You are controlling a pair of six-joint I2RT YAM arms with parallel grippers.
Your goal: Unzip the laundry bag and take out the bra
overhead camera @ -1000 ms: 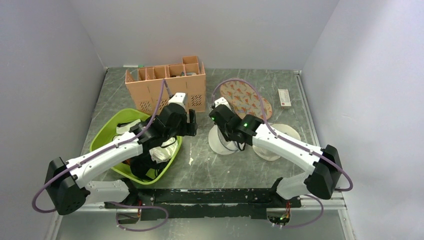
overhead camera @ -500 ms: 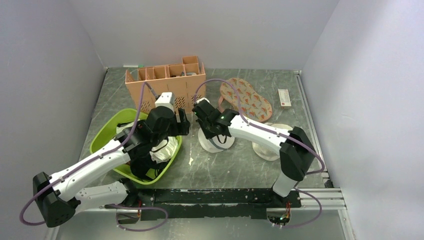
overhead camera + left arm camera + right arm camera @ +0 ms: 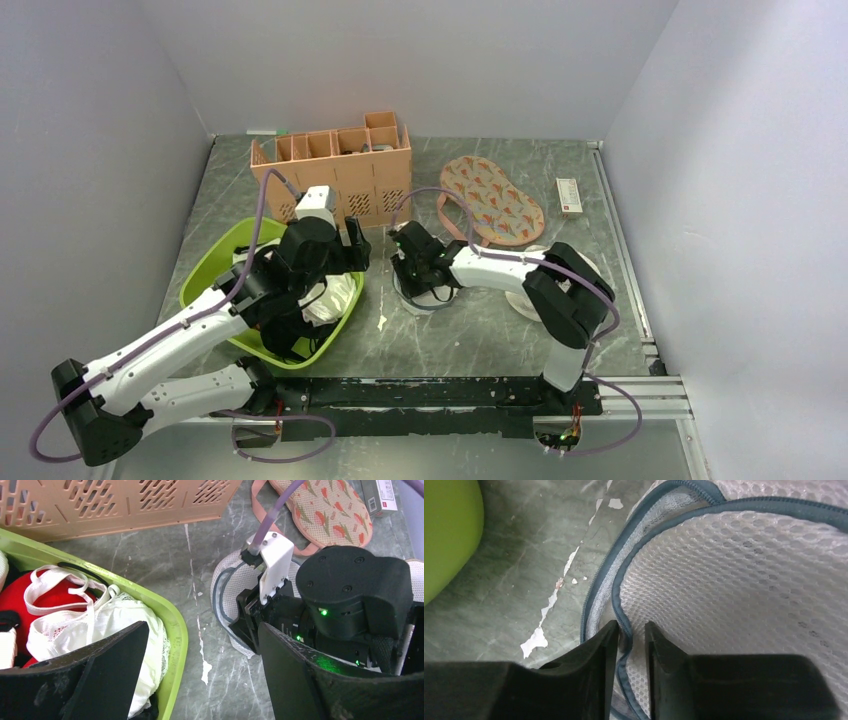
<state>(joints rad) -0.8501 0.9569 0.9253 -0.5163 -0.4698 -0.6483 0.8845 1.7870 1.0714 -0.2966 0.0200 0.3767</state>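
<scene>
Right wrist view puts me almost on top of the laundry bag [image 3: 744,580]. It is white mesh, lying on the grey surface [image 3: 524,580] near the green tub [image 3: 446,535], with its blue-grey zip [image 3: 601,592] curving round the rim. The right hand [image 3: 629,630] is opening at a fold of that edging, jaws slightly apart with the binding loose between them. Whether a zip pull is in there I can't tell, and that's my worry. If the hand closes on only tape and mesh, a tug would likely drag the whole light bag across the surface or crumple the rim, and the teeth would not part. Nothing is pinning the bag down either. I can't make out the bra anywhere for sure, and I'd guess it is inside the bag.

From the top external view, the right arm folds back hard on itself, elbow out to the right, wrist reaching left and low over the bag. The left hand [image 3: 202,630] is released, jaws spread wide, hovering above the gap between tub and bag and tilted well away from straight down, its arm stretched diagonally forward from the base. If it drops in to steady the bag, it could knock the right wrist.
</scene>
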